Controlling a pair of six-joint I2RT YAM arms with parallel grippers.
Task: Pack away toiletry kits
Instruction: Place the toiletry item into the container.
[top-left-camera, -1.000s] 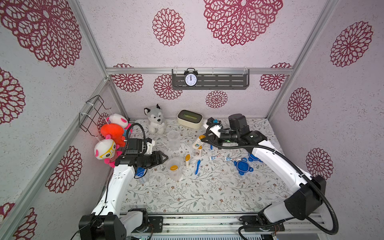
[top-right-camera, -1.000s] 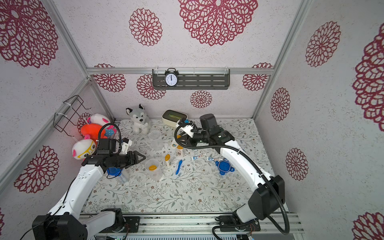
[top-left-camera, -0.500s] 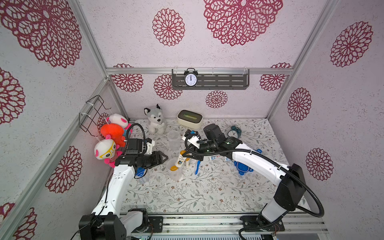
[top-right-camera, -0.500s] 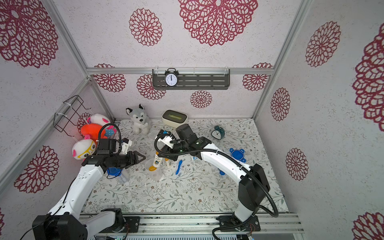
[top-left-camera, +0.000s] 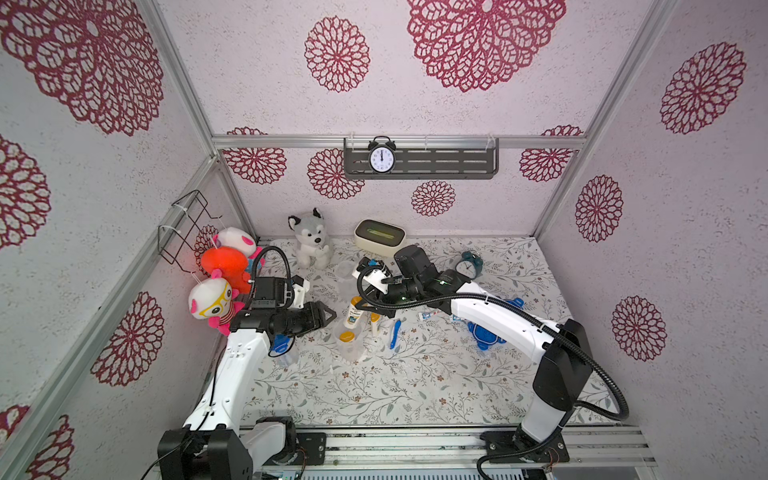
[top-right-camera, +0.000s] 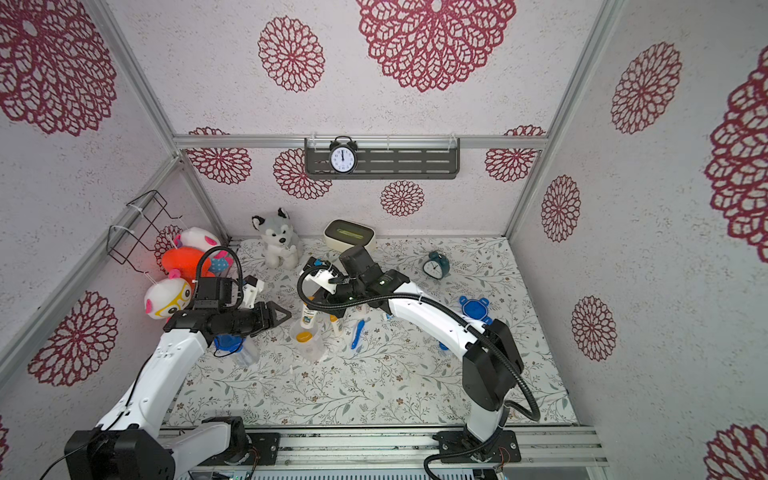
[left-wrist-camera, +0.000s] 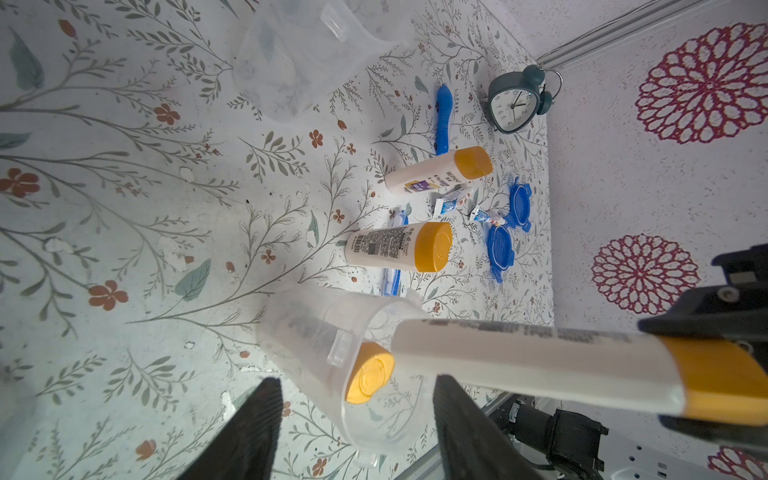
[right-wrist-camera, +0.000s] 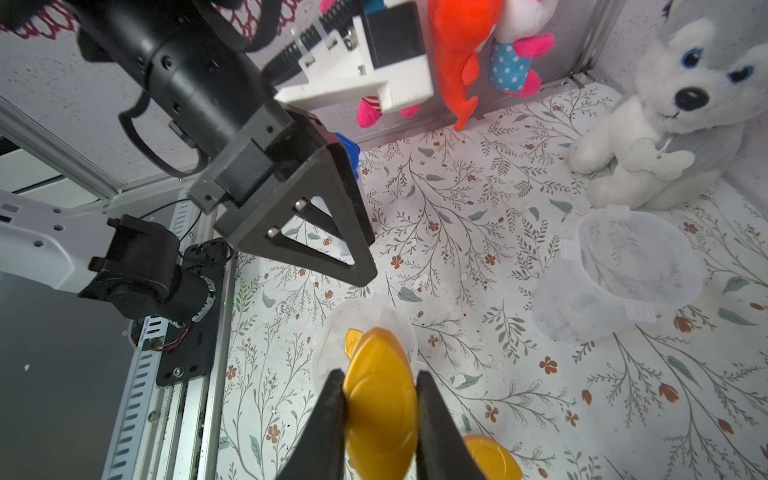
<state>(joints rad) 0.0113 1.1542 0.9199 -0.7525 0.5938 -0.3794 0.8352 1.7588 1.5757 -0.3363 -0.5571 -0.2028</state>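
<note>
As the right gripper (right-wrist-camera: 380, 386) pinches the yellow-orange cap (right-wrist-camera: 382, 357) of a white bottle (left-wrist-camera: 540, 357), it hangs that bottle over the clear cup (left-wrist-camera: 282, 316), base end right at the rim. Touching or not, I cannot tell. The long axis is slanted, cap up toward the claw, base pointing down at the cup's mouth. A second bottle (left-wrist-camera: 370, 372) sits inside already, cap up, so room is tight. Best play, I'd say: steepen the bottle toward upright, aim the base at the free gap beside that cap, and let go only once it's below the rim. The left gripper (left-wrist-camera: 357, 380) hovers just beside the cup, jaws apart, empty, well placed to steady a light cup that could tip.
</note>
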